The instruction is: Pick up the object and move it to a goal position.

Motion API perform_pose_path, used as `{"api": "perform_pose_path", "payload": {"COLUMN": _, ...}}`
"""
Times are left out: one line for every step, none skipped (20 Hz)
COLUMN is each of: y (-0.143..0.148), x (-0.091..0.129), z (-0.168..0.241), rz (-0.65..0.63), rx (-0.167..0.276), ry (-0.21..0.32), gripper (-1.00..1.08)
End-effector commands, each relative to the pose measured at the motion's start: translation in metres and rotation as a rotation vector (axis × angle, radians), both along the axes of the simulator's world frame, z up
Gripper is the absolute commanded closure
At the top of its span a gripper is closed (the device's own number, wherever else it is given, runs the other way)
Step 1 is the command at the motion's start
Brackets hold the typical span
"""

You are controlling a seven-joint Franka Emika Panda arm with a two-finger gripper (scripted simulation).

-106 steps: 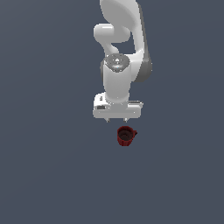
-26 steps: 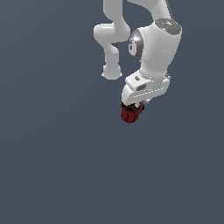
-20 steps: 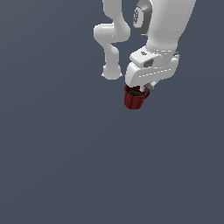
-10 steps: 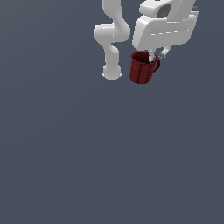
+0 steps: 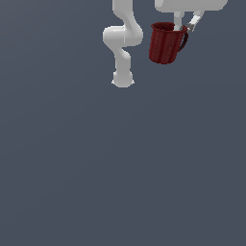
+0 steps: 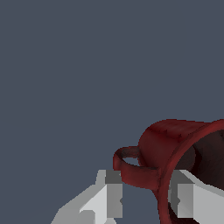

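While my gripper [image 5: 186, 26] pinches the mug [image 5: 164, 43] by its rim beside the handle [image 6: 131, 168] — one finger inside — it hangs tilted, high over the bench's far edge. Rigid, probably light, but off-centre — I'd expect it to swing.

— Where's the mug [image 5: 165, 43]?
— Upper right of the frame, hanging slightly tilted from the tool [image 5: 186, 25], handle toward the exterior view's right.
— And the arm [image 5: 123, 43]?
— White, just left of it, above the grey worktop [image 5: 96, 168].
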State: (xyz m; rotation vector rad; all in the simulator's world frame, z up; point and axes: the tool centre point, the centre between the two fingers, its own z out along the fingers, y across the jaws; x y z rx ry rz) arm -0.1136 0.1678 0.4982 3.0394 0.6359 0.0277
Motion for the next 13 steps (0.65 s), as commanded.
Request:
{"api": "perform_pose_path", "payload": {"y": 0.002, "x": -0.003, "z": 0.015, "rz": -0.001, "rx": 0.0, "ry": -0.002, "gripper": 1.08}}
{"api": "perform_pose_path", "payload": {"y": 0.002, "x": -0.004, "z": 0.019, "rz": -0.001, "rx": 0.0, "ry": -0.002, "gripper": 1.08}}
{"api": "perform_pose_path", "payload": {"y": 0.003, "x": -0.005, "z": 0.023, "rz": -0.001, "rx": 0.0, "ry": -0.002, "gripper": 1.08}}
{"api": "perform_pose_path", "payload": {"y": 0.004, "x": -0.005, "z": 0.027, "rz": -0.001, "rx": 0.0, "ry": -0.002, "gripper": 1.08}}
{"api": "perform_pose_path", "payload": {"y": 0.004, "x": -0.006, "z": 0.029, "rz": -0.001, "rx": 0.0, "ry": -0.002, "gripper": 1.08}}
{"api": "perform_pose_path", "payload": {"y": 0.004, "x": -0.006, "z": 0.032, "rz": -0.001, "rx": 0.0, "ry": -0.002, "gripper": 1.08}}
{"api": "perform_pose_path", "payload": {"y": 0.004, "x": -0.006, "z": 0.034, "rz": -0.001, "rx": 0.0, "ry": -0.002, "gripper": 1.08}}
{"api": "perform_pose_path", "payload": {"y": 0.005, "x": -0.007, "z": 0.035, "rz": -0.001, "rx": 0.0, "ry": -0.002, "gripper": 1.08}}
{"api": "perform_pose_path", "payload": {"y": 0.005, "x": -0.007, "z": 0.036, "rz": -0.001, "rx": 0.0, "ry": -0.002, "gripper": 1.08}}
{"api": "perform_pose_path", "payload": {"y": 0.005, "x": -0.006, "z": 0.036, "rz": -0.001, "rx": 0.0, "ry": -0.002, "gripper": 1.08}}
{"api": "perform_pose_path", "payload": {"y": 0.005, "x": -0.006, "z": 0.036, "rz": -0.001, "rx": 0.0, "ry": -0.002, "gripper": 1.08}}
{"api": "perform_pose_path", "payload": {"y": 0.005, "x": -0.006, "z": 0.036, "rz": -0.001, "rx": 0.0, "ry": -0.002, "gripper": 1.08}}
{"api": "perform_pose_path", "payload": {"y": 0.005, "x": -0.006, "z": 0.035, "rz": -0.001, "rx": 0.0, "ry": -0.002, "gripper": 1.08}}
